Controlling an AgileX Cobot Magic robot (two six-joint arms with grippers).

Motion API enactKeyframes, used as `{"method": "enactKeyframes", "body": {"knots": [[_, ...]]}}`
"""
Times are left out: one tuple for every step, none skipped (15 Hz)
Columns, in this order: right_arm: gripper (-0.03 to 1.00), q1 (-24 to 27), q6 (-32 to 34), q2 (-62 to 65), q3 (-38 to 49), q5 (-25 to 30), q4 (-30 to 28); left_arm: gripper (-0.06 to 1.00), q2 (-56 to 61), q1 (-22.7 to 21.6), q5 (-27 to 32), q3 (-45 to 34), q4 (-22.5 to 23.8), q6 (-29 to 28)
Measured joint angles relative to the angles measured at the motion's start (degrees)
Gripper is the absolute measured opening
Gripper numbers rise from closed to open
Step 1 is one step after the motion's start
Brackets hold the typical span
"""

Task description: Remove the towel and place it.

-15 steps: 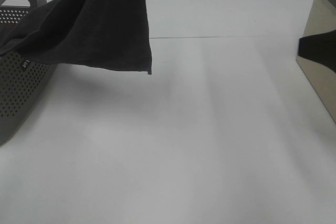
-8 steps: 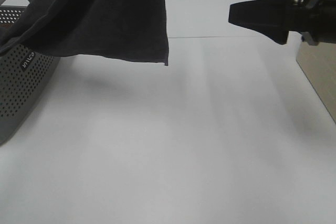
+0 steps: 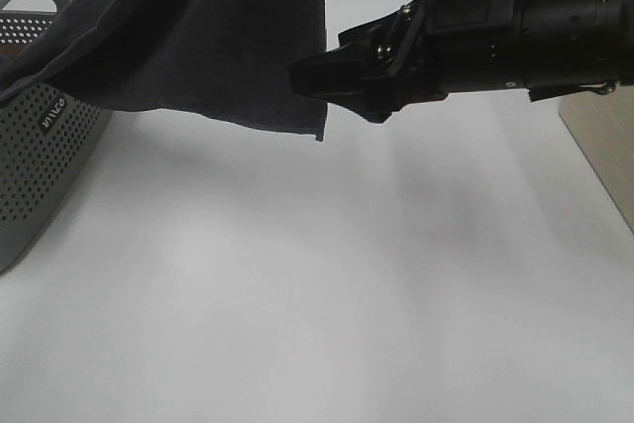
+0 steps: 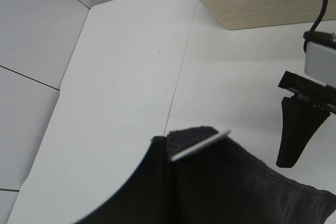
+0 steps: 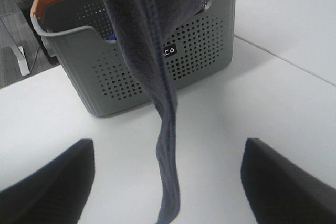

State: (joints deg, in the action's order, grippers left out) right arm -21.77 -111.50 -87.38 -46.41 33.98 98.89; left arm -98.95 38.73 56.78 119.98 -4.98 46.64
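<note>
- High view: the towel (image 3: 198, 37) hangs in the air from somewhere above the top of the picture. One end trails over the rim of the basket (image 3: 40, 165) at the left, so it is only partly out, and none of it lies on the table (image 3: 347, 294). The right claw (image 3: 315, 78) reaches across the middle. Its tip is at the towel's free hanging edge, just above the lower corner, probably to take a second hold so the cloth can be spread and laid flat.
- Left wrist view: the left claw (image 4: 170, 153) appears to be pinching the towel's upper end. Cloth bunches tight against the one dark finger that shows, and a small white tag (image 4: 199, 146) sticks out. This hold carries the weight. A beige box (image 4: 252, 3) stands farther off.
- Right wrist view: the right claw's fingers (image 5: 52, 182) stand wide apart and empty. The towel's hemmed edge hangs between them and touches neither. Closing here would likely catch the hem.
</note>
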Motion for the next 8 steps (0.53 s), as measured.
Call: {"method": "enactKeyframes", "body": {"knots": [[0.75,-1.7,-1.2,-2.1,-0.1,-0.9,0.0,0.00,0.0,0.0,0.0,0.0,0.0,0.0],[0.75,-1.8,-1.2,-2.6,-0.1,-0.9,0.0,0.00,0.0,0.0,0.0,0.0,0.0,0.0],[0.75,-1.9,-1.2,-3.8,-0.1,-1.0,0.0,0.00,0.0,0.0,-0.3,0.0,-0.5,0.0],[0.75,-1.9,-1.2,-5.0,-0.2,-1.1,0.0,0.00,0.0,0.0,-1.2,0.0,-1.6,0.0],[0.75,-1.9,-1.2,-6.0,-0.7,-1.1,-0.1,0.00,0.0,0.0,-2.1,0.0,-3.1,0.0],[0.74,-1.9,-1.1,-6.5,-1.5,-1.3,0.0,0.00,0.0,0.0,-2.7,0.0,-4.4,0.0],[0.71,-1.9,-0.7,-6.8,-2.2,-1.3,0.0,0.00,0.0,0.0,-2.7,0.0,-4.8,0.0],[0.67,-1.9,-0.6,-6.9,-2.6,-1.3,0.0,0.00,0.0,0.0,-2.7,0.0,-4.8,0.0]]}}
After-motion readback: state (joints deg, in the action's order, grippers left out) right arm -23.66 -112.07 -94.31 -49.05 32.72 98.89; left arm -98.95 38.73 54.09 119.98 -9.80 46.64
